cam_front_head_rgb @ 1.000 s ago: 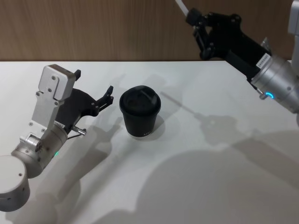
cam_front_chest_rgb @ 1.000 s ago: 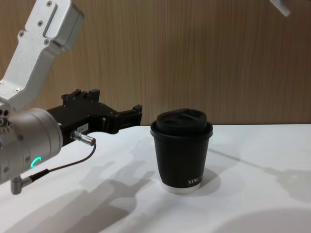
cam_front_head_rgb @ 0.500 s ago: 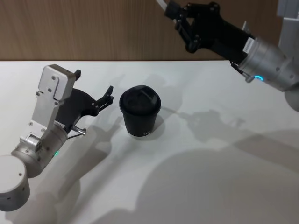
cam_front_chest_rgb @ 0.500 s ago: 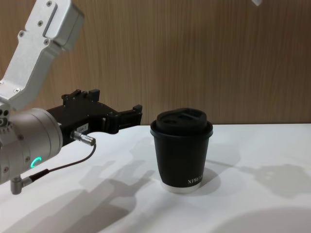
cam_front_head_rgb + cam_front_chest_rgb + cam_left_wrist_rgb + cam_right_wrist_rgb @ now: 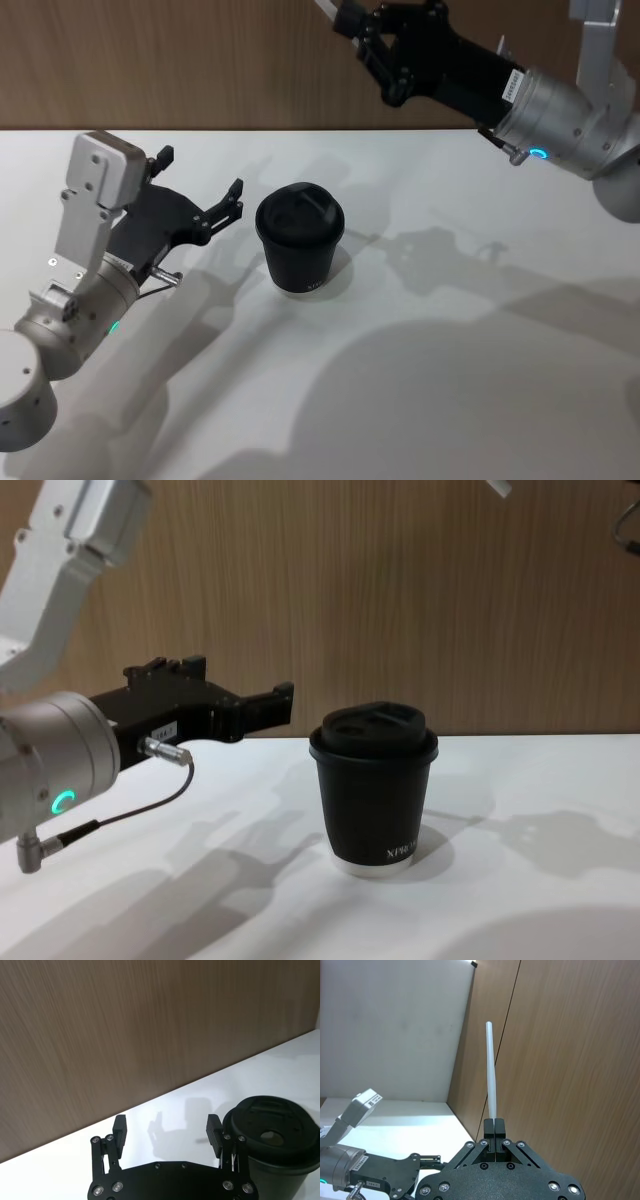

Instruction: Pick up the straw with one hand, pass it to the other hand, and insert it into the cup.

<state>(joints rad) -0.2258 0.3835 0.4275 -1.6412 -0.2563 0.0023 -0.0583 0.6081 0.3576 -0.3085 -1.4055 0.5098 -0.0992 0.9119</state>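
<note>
1. Table [image 5: 420, 380]: white and flat. It carries the cup near centre w/ free space all round, so either arm can reach it.
2. Left gripper [image 5: 200, 175]: sits low over the table's left side, just left of the cup and not touching it. Its jaws are spread wide w/ nothing between them. Judged to be standing off, clear of the lid [image 5: 298, 215], so the other arm has room.
3. Right gripper [image 5: 493, 1122]: sits high at far right, above and beyond the cup, in front of the wood wall [image 5: 200, 60]. Its fingers are pinched tight on one end of the straw. The height is prob. so the straw's free end clears the lid before coming down.
4. Cup [image 5: 300, 240]: upright w/ lid on, free of both grippers and ready to take the straw.
5. Straw [image 5: 491, 1070]: sticks straight out from the right gripper's fingertips w/ most of its length free. Gripped near the end, prob. so the long part can go through the lid. It is well apart from the cup, not yet inserted, and needs tipping down & lining up.
</note>
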